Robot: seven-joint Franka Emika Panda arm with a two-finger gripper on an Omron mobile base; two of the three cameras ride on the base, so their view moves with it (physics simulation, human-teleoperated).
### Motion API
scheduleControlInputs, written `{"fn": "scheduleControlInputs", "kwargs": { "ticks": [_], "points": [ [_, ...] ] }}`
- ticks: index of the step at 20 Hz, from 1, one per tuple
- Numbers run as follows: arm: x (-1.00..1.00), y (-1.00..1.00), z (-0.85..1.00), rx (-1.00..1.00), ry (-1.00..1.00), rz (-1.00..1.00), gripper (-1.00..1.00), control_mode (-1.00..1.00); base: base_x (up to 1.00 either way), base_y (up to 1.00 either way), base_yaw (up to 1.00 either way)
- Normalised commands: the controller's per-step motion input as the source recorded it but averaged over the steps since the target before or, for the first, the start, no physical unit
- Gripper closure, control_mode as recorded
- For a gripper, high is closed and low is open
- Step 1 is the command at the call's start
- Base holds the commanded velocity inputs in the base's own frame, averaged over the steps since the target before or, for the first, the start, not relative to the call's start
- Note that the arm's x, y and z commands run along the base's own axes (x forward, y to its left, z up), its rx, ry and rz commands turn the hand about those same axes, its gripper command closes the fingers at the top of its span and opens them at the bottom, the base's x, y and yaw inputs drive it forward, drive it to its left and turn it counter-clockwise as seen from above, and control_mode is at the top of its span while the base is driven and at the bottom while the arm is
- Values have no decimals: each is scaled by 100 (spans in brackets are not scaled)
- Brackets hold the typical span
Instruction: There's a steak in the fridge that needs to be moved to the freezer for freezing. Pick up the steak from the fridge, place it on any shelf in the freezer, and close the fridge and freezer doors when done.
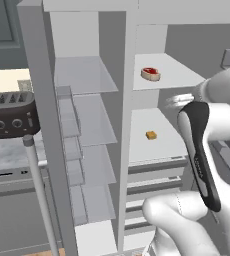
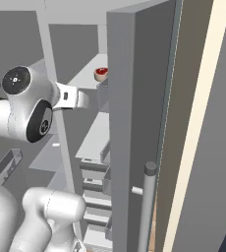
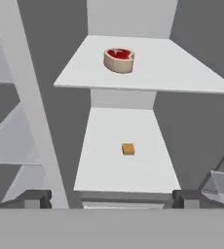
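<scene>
So the steak is a small round flat puck, red on top with a pale tan rim and a little white mark, and it's sitting on the upper white shelf of the fridge, a bit left of centre and toward the front in the hand view. One shelf down there's a tiny orange-yellow cube by itself, roughly mid-shelf. In the hand view the gripper has its two dark tips far apart at the bottom, so it's spread wide with nothing between them, well short of the steak. The left base view adds stuff the hand cam misses: the freezer right beside the fridge with its thin pale-grey shelves, the pull-out drawers under the cube's shelf, the open freezer door with its silver bar handle, and a dark toaster on the counter off to the left. The right base view is mostly the edge of the open fridge door and its handle, with the steak just peeking past it.
</scene>
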Motion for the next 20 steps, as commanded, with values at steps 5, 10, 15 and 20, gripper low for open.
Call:
{"fn": "scheduleControlInputs", "kwargs": {
  "ticks": [5, 10, 15, 20],
  "points": [
    [0, 0, 73, 0, -2, 0, -100, -100, 0, 0, 0],
    [16, -4, 11, 0, -6, 0, -100, -100, 0, 0, 0],
    [41, -2, 0, 0, -9, 0, -100, -100, 0, 0, 0],
    [55, 0, 0, 0, -4, 0, -100, -100, 0, 0, 0]
  ]
}}
